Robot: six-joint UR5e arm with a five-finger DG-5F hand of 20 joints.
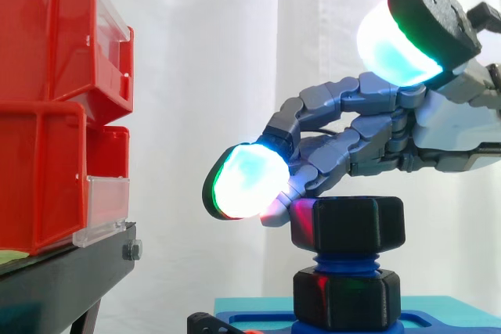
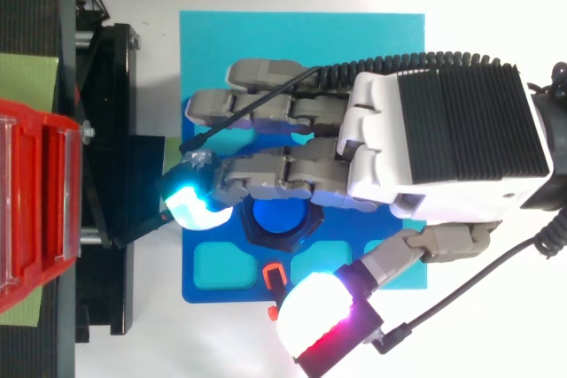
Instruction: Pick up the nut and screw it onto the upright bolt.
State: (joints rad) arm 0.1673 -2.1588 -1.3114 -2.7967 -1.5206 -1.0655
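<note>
The black nut sits on top of the upright blue bolt, with blue thread showing beneath it and a second black hex piece lower on the shaft. The bolt stands in a blue tray, which lies on a teal mat. The tray's shallow square pockets look bare.

The robot hand is open. Its fingers stretch loosely over the nut, one cyan-lit pad hangs just off the nut's upper edge, and the thumb is lifted well clear.

To the left, two red bins are stacked on a black stand. I cannot tell what is in them.
</note>
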